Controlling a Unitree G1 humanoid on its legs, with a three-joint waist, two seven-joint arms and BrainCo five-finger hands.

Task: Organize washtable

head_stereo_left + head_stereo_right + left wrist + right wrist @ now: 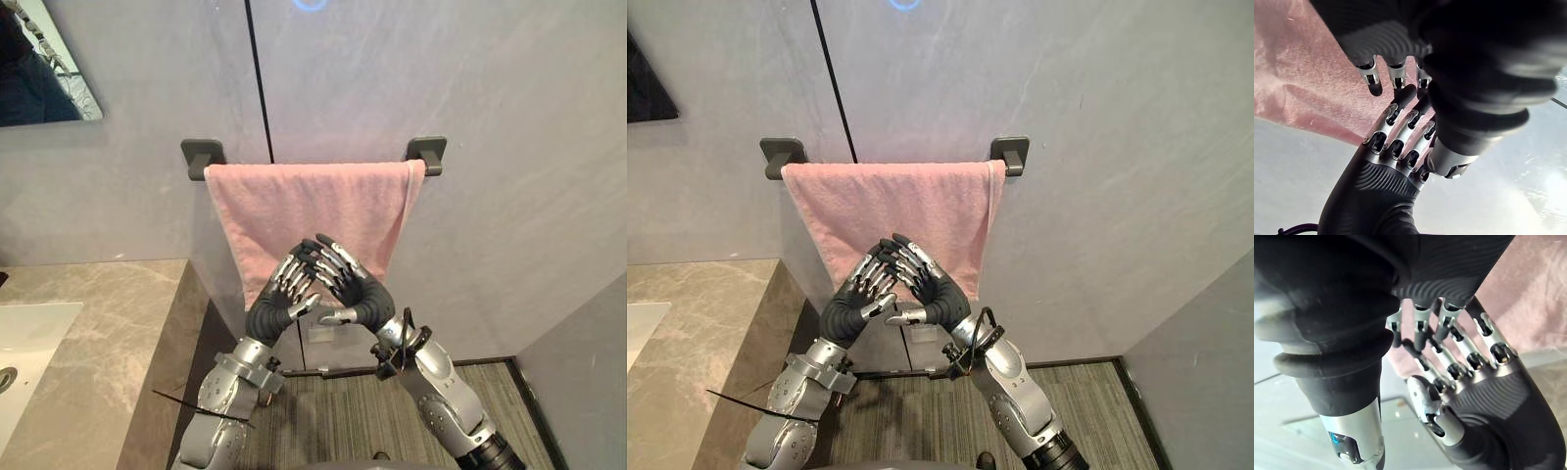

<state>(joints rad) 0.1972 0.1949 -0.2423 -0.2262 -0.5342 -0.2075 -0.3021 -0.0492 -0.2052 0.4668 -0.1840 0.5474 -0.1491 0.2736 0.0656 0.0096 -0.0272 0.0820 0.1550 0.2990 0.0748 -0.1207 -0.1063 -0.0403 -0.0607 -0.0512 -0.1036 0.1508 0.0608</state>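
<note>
A pink towel [313, 201] hangs over a rail between two dark wall brackets [203, 154] on the grey wall. Both hands are raised in front of its lower edge. My left hand [274, 313] and right hand [364, 299] stand close together with straight fingers [318, 262] that cross each other over the cloth. Neither hand holds the towel; I cannot tell whether the fingertips touch it. In the left wrist view the right hand [1371, 191] shows against the pink cloth [1308, 83]. The right wrist view has the left hand [1498, 401] in it, fingers spread.
A marble countertop [108, 323] with a white sink [24, 343] lies at the left. A mirror [44, 69] hangs at the upper left. Striped floor [333, 411] runs below the towel, with a grey side wall [578, 372] at the right.
</note>
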